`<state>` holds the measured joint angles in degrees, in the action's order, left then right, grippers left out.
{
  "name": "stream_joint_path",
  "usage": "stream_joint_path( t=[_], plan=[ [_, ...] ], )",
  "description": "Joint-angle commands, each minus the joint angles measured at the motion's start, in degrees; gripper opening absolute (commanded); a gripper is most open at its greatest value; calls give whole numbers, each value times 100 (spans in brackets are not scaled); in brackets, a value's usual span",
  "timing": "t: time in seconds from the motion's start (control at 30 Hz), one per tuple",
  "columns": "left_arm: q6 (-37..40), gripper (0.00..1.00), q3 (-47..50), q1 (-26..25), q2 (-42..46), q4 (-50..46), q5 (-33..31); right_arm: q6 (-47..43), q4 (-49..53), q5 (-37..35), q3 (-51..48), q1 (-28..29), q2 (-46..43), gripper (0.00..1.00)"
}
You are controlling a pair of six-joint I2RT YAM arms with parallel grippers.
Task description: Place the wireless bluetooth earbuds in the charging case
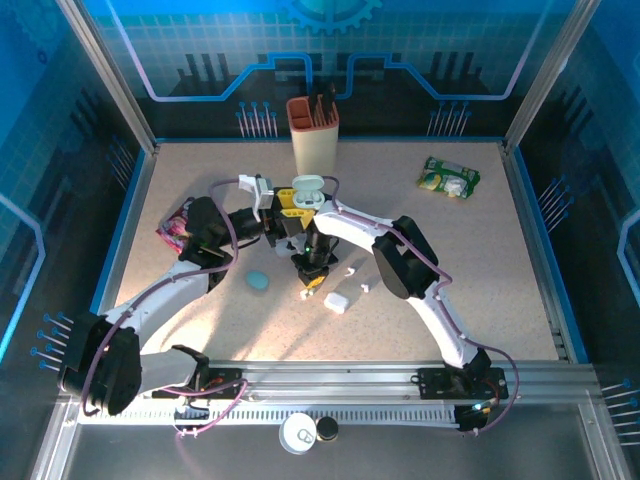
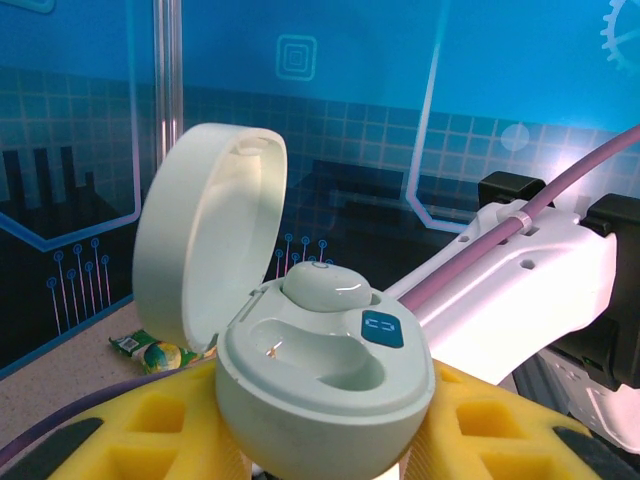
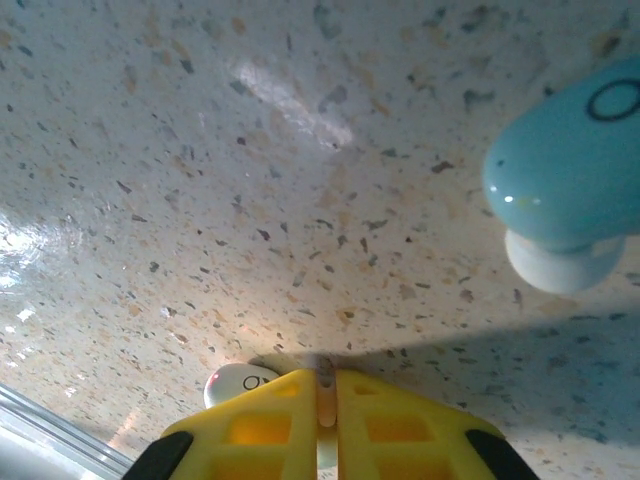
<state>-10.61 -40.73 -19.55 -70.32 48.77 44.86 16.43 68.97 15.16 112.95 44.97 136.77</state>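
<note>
My left gripper (image 1: 296, 206) is shut on the open white charging case (image 2: 325, 385), held clear of the table between its yellow fingers (image 2: 500, 425). The lid (image 2: 205, 235) stands up on the left. One white earbud (image 2: 325, 290) sits in the far slot; the near slot (image 2: 320, 350) is empty. My right gripper (image 3: 327, 372) is down at the table, shut on the thin white stem of another earbud (image 3: 238, 383), whose rounded head pokes out to the left of the fingers. From above, this gripper (image 1: 312, 283) is just in front of the case (image 1: 307, 188).
A teal bud with a white tip (image 3: 570, 190) lies close by on the speckled table (image 1: 480, 290). A small white case (image 1: 336, 301) and white bits (image 1: 365, 289) lie right of the gripper. A beige tool holder (image 1: 313, 140), green packet (image 1: 448, 178) and pink packet (image 1: 178, 222) lie further off.
</note>
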Motion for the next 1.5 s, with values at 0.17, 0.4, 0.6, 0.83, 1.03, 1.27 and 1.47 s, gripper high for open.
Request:
stream_joint_path(
  t=[0.17,0.4,0.6,0.83,1.03,1.27,1.47],
  plan=[
    [6,37,30,52,107,80,85,250,-296,-300,-738,-280,-837,8],
    [-23,37,22,48,72,149,101,456,-867,-472,-1744,-1223,-1821,8],
    [-37,36,5,48,54,154,115,464,-1343,-553,-2328,-2447,-2074,8],
    [-13,36,12,48,99,56,119,551,-1844,-664,-2709,-3426,-1961,8],
    [-20,36,4,48,124,24,112,674,-2265,-479,-3077,-3605,-1982,18],
    [-11,37,-12,48,67,-2,150,871,-2695,-264,-3488,-3609,-2288,44],
    [-62,36,10,39,5,119,160,890,-2730,-46,-3789,-3529,-2493,46]
  ],
)
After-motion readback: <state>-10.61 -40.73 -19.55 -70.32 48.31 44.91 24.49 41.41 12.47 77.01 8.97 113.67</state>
